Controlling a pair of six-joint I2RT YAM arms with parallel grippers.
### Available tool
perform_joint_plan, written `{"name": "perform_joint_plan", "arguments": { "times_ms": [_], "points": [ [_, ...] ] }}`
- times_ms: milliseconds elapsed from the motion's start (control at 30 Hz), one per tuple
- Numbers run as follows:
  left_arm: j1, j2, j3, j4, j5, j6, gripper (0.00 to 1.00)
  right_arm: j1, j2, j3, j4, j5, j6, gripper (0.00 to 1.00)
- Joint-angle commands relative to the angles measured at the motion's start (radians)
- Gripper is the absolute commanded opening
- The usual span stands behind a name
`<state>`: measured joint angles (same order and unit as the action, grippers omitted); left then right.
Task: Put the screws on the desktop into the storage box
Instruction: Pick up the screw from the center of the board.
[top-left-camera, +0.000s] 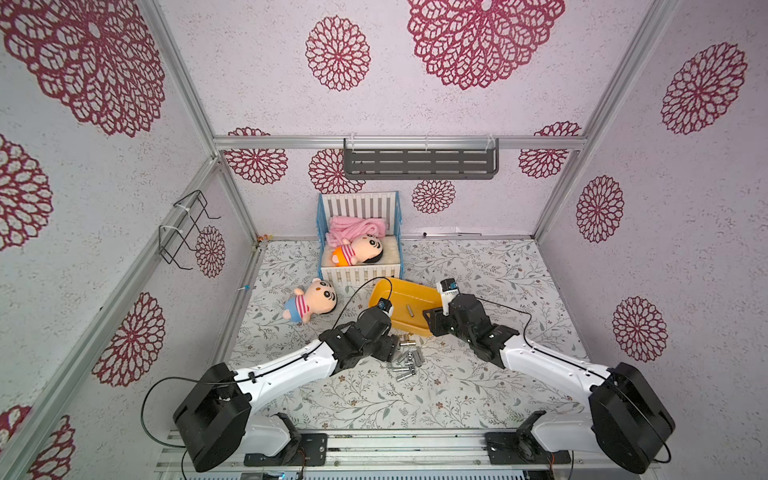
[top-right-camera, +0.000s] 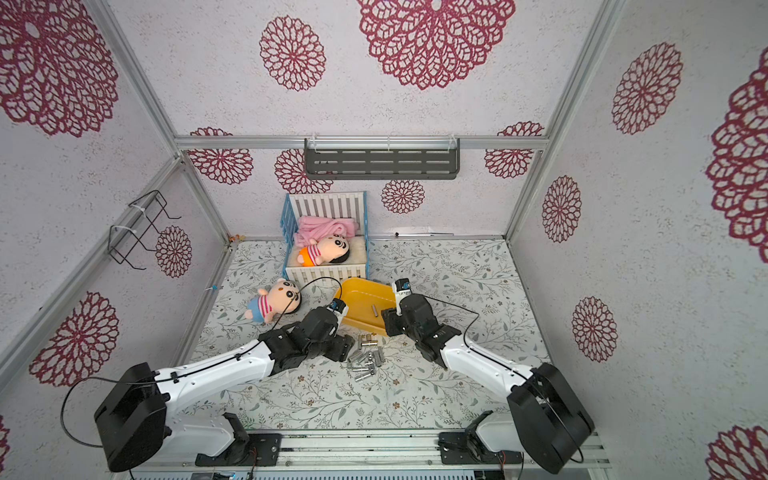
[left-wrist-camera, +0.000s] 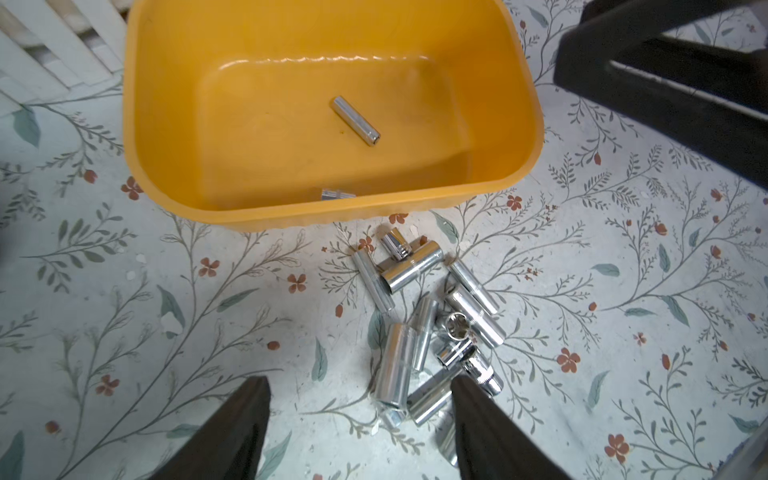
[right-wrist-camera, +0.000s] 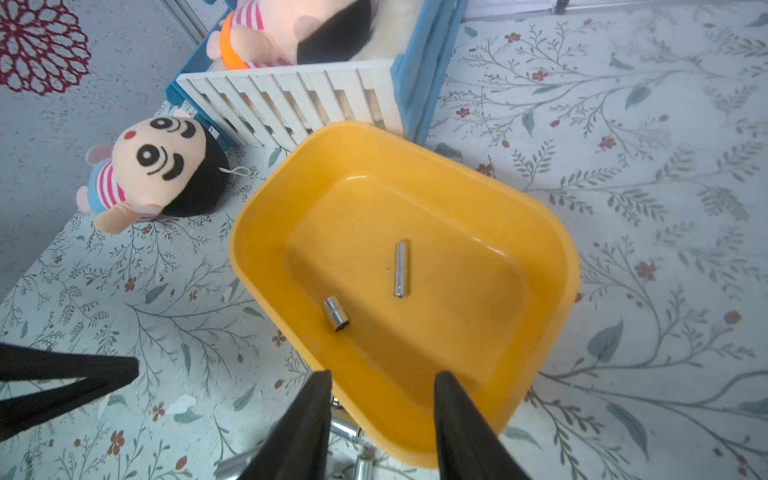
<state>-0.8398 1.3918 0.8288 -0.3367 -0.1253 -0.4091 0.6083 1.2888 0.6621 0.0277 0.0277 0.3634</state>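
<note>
Shiny silver metal screws (left-wrist-camera: 424, 328) lie heaped on the vine-printed white surface (left-wrist-camera: 166, 291), right at the left tool (left-wrist-camera: 359, 380), jaws apart, with the shallow yellow plastic storage box (left-wrist-camera: 291, 218) just beyond. The right tool (right-wrist-camera: 383, 374), apart and empty, hovers over its rim.

The storage box (top-left-camera: 395, 296), a shallow yellow plastic tub with rounded corners, stands upright and skewed on the leaf-printed desk (top-left-camera: 457, 386), just below the centre of both top views. On its floor lie a slim screw (right-wrist-camera: 401, 269) near the middle and a short screw (right-wrist-camera: 336, 313) close to one long wall, the two apart. The other screws (top-left-camera: 409, 361), shiny silver cylinders of mixed length and thickness, lie in a loose, touching heap on the desk just below the box's lower rim.
</note>
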Motion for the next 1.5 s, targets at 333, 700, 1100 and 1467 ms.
{"name": "perform_joint_plan", "arguments": {
  "times_ms": [333, 700, 1100, 1467],
  "points": [
    [-0.066, 0.164, 0.112, -0.144, 0.024, 0.055, 0.66, 0.005, -0.232, -0.262, 0.102, 0.055, 0.055, 0.46],
    [-0.087, 0.242, 0.154, -0.183, 0.012, 0.075, 0.60, 0.009, -0.210, -0.294, 0.150, 0.067, 0.058, 0.46],
    [-0.088, 0.287, 0.174, -0.189, 0.042, 0.093, 0.48, 0.011, -0.212, -0.301, 0.158, 0.072, 0.056, 0.46],
    [-0.093, 0.310, 0.190, -0.202, 0.042, 0.098, 0.42, 0.013, -0.195, -0.296, 0.158, 0.069, 0.055, 0.46]
  ]
}}
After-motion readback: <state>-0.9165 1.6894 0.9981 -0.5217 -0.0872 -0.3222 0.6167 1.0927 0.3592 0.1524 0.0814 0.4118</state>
